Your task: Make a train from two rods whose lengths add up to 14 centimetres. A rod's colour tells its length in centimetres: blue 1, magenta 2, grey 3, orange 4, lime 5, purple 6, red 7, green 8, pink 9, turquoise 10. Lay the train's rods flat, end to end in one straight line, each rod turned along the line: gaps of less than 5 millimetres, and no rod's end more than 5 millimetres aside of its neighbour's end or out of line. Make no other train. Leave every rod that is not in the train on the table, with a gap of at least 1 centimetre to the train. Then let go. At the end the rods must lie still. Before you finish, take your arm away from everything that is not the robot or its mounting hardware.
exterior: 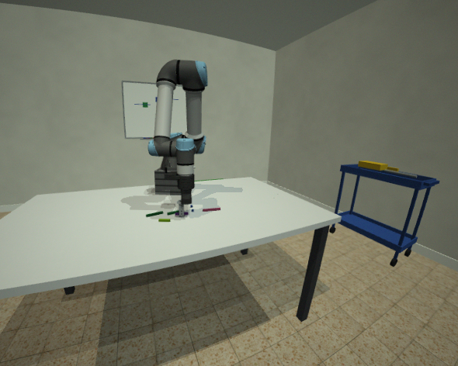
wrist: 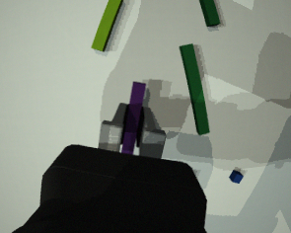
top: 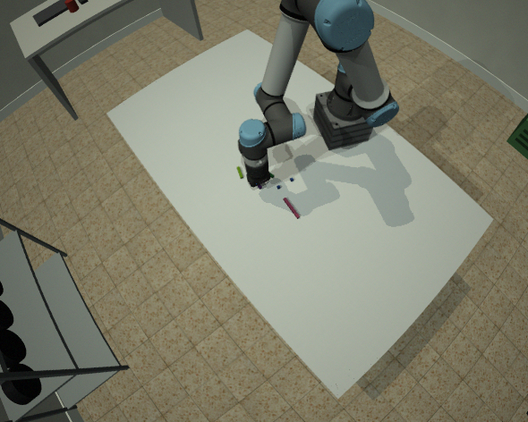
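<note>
My gripper [top: 258, 185] [exterior: 181, 215] [wrist: 132, 117] is shut on the purple rod [exterior: 177, 214] [wrist: 138, 89], low over the table; whether the rod touches the table I cannot tell. A green rod [exterior: 172, 212] [wrist: 194, 91] lies beside it, not touching. A second green rod [exterior: 154, 214] [wrist: 210, 12] lies beyond. The lime rod [top: 240, 172] [exterior: 164, 220] [wrist: 108, 25] lies apart on the other side. The long pink rod [top: 291, 207] [exterior: 211, 209] lies flat, out of the wrist view. The gripper body hides part of the purple rod.
Two small blue rods lie between the gripper and the pink rod: one blue rod [top: 278, 187] nearer the gripper, the other blue rod [top: 292, 179] nearer the arm's base [top: 343, 120]. The wrist view shows one blue rod [wrist: 236, 176]. All lie on the white table [top: 323, 281] [exterior: 103, 243].
</note>
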Controlling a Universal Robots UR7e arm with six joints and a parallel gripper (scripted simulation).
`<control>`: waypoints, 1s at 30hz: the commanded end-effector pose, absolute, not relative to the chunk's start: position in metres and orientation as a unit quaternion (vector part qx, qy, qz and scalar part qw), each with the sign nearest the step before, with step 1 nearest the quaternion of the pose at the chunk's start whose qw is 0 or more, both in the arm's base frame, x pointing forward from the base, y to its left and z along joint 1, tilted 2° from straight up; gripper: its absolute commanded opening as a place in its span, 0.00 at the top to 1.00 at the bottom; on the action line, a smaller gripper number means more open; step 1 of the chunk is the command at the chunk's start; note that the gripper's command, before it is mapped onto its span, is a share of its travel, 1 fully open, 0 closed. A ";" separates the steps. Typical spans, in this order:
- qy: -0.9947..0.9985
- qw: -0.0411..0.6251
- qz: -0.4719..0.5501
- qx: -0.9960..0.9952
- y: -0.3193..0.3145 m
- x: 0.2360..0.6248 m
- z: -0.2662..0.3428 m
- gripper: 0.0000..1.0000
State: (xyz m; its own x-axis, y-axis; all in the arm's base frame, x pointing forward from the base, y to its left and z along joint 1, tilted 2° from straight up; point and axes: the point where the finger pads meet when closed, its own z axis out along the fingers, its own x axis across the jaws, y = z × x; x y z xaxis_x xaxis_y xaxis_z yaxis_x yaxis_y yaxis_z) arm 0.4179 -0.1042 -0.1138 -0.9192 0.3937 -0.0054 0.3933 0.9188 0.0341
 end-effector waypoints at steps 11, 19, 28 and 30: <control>0.979 0.007 0.016 0.201 -0.104 0.418 -0.113 0.76; 0.979 0.007 0.016 0.201 -0.104 0.418 -0.113 0.76; 0.979 0.007 0.016 0.201 -0.104 0.418 -0.116 0.76; 0.979 0.007 0.016 0.201 -0.104 0.418 -0.118 0.76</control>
State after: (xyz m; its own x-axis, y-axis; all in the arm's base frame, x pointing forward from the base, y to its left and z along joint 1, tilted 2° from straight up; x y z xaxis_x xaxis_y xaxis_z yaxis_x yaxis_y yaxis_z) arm 0.4181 -0.1043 -0.1155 -0.9192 0.3937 -0.0058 0.3933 0.9188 0.0341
